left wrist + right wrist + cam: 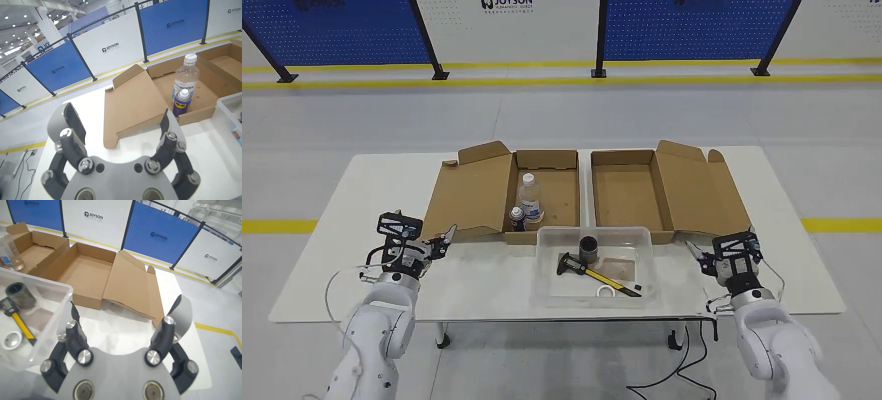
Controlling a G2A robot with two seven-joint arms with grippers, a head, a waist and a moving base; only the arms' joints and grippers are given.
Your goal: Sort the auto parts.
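My left gripper (121, 121) and right gripper (124, 309) are both released and hang near the front edge of the table (482, 285), one at each side of the clear bin (594, 231). Inside the bin the caliper (597, 276) lies flat and diagonal, with its thin end toward my right gripper.

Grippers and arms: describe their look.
The left gripper and right gripper match: silver-grey base plate, black linkages with shiny round bolts, pale grey curved fingers, black serrated pads. The left arm and right arm are white, rounded, with thin white cables.
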